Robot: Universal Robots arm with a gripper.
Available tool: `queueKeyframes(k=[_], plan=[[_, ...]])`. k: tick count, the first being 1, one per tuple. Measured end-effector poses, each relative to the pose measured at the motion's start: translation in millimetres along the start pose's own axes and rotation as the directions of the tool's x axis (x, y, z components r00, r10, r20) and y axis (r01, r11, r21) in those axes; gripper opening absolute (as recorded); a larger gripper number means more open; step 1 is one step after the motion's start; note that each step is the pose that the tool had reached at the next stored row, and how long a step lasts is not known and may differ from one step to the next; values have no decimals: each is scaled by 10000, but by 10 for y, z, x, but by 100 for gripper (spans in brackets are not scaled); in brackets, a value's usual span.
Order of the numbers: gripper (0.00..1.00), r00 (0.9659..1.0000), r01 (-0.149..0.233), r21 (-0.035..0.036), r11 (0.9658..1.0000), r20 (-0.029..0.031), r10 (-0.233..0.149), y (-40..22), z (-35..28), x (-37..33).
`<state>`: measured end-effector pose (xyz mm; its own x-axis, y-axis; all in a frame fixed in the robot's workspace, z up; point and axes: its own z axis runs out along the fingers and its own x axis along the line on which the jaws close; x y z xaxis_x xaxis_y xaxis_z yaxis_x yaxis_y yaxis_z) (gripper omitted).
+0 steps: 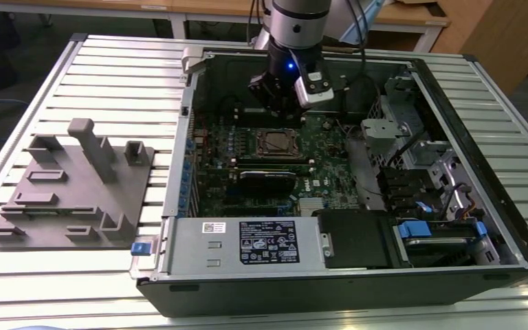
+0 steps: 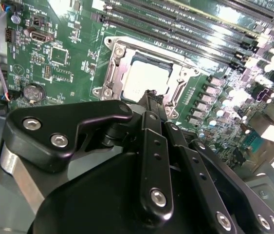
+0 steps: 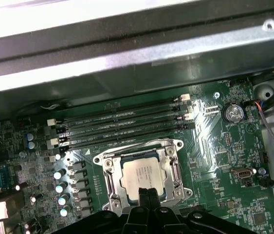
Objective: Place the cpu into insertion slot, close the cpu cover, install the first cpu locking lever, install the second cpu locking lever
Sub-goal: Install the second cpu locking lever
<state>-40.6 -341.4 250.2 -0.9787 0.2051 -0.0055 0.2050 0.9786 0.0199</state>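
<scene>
Gripper (image 3: 146,195) jaws pressed together, seemingly holding nothing, hovering just above chip (image 3: 143,175). Chip sits flat in socket (image 3: 144,178) on green board (image 3: 214,146). Chip light, stiff, fragile underneath; hold by edges only.

Above socket: open air over the insertion slot (image 1: 278,143); the gripper (image 1: 280,113) hangs at its 12 o'clock in the exterior view.
Memory slots (image 3: 122,126): low, close beside the socket.
Case wall (image 3: 127,58): bars passage beyond them.
Power-supply box (image 1: 245,242): blocks the 6 o'clock approach.
</scene>
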Motion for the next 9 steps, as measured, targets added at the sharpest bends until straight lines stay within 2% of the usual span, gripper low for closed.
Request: queueKeyframes(k=[9], plan=[[10, 10000, 1, 1, 10000, 0, -1, -120, -2, -25]])
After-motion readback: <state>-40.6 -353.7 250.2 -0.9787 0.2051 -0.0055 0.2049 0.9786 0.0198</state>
